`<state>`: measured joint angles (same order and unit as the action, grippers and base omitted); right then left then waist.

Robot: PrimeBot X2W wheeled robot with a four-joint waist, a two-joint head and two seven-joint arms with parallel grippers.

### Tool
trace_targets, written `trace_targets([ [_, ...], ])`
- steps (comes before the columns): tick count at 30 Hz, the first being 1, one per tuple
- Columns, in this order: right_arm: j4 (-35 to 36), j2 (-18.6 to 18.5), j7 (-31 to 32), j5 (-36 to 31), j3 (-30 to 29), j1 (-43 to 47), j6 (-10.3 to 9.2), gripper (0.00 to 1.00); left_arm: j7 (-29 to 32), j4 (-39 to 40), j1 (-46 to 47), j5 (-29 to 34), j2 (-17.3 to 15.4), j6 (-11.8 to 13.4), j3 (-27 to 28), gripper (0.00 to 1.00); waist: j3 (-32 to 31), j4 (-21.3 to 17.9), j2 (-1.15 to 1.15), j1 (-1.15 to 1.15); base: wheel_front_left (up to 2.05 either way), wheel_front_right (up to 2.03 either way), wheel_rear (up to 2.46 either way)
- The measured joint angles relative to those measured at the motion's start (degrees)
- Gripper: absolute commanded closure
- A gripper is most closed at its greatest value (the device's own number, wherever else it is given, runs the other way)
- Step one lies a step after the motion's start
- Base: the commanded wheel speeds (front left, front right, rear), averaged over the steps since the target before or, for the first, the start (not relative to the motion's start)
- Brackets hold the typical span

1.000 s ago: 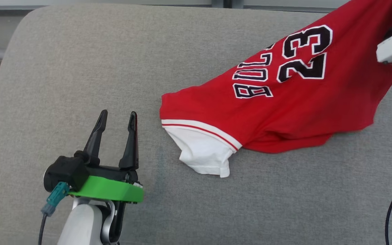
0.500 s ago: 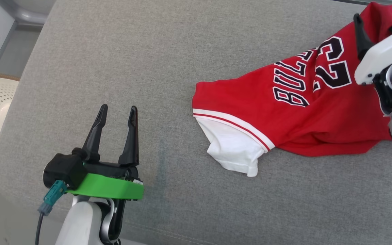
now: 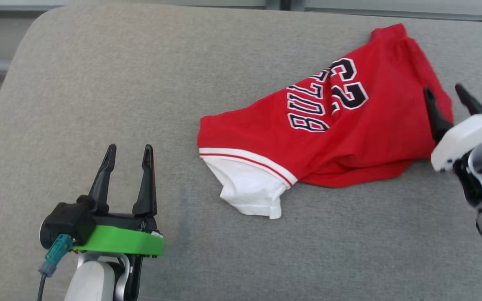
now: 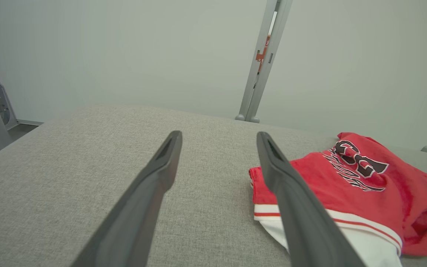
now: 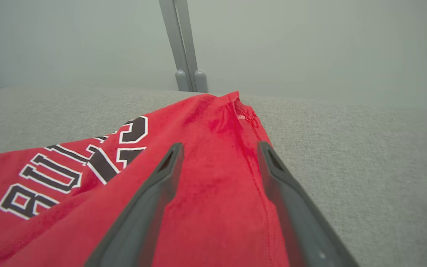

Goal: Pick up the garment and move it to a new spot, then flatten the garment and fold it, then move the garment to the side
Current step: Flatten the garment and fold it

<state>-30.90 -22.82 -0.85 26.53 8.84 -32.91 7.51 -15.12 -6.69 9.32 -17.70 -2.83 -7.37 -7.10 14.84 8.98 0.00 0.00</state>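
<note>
2 empty claws gape wide: left claw (image 3: pixel 129 148) parked clear, right claw (image 3: pixel 442 88) at the edge of the Bulls jersey (image 3: pixel 349 142), ready, we judge, for flattening.

left jaws: long dark tapered fingers (image 3: pixel 145 184) | behind jaws: black block (image 3: pixel 67 221), green collar (image 3: pixel 119 242), teal plug (image 3: pixel 55 253), grey cable (image 3: pixel 39 288), pale forearm (image 3: pixel 88 284) | right jaws: dark, white housing (image 3: pixel 462 140) behind

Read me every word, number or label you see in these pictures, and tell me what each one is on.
"BULL": black white-edged letters on the red and white fabric jersey; further letters lost in a fold.
"23": black white-edged number on the same jersey, beside the word.
Small red sticker on the grey metal post: too small to read.
</note>
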Motion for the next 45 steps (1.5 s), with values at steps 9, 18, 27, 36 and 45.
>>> trace_targets([
  [9, 0.0, 4.4, 3.5, -0.2, -8.1, 8.7, 0.0, 0.0, 0.0, -0.3, -0.8, 0.1, 0.0, 0.0, 0.3, 0.0, -2.7, -4.5, 0.0, 0.0, 0.0, 0.0, 0.0],
  [18, -4.2, 6.7, 4.9, -1.7, -11.8, 6.4, -0.01, 0.0, 0.0, 0.0, -0.5, 0.2, 0.0, 0.0, -0.4, 0.0, -1.0, -4.0, 0.0, 0.0, 0.0, 0.0, 0.0],
  [27, -9.7, 7.8, 7.1, -5.5, -12.4, 2.7, -0.01, 0.0, 0.0, 0.0, 0.4, 0.2, 0.0, 0.0, -0.6, 0.0, 1.3, -2.1, 0.0, 0.0, 0.0, 0.0, 0.0],
  [36, -8.0, 8.3, 4.2, -4.7, -9.2, 2.3, -0.01, 1.0, 0.0, -0.2, 0.5, 0.1, 0.0, 0.0, -0.1, 0.0, 1.4, -1.9, 0.0, 0.0, 0.0, 0.0, 0.0],
  [45, 10.5, 7.5, -0.8, -5.0, -5.5, 5.8, -0.01, 1.0, 0.0, -0.5, -0.1, 0.1, 0.0, 0.0, 0.3, 0.0, -0.6, -3.3, 0.0, 0.0, 0.0, 0.0, 0.0],
])
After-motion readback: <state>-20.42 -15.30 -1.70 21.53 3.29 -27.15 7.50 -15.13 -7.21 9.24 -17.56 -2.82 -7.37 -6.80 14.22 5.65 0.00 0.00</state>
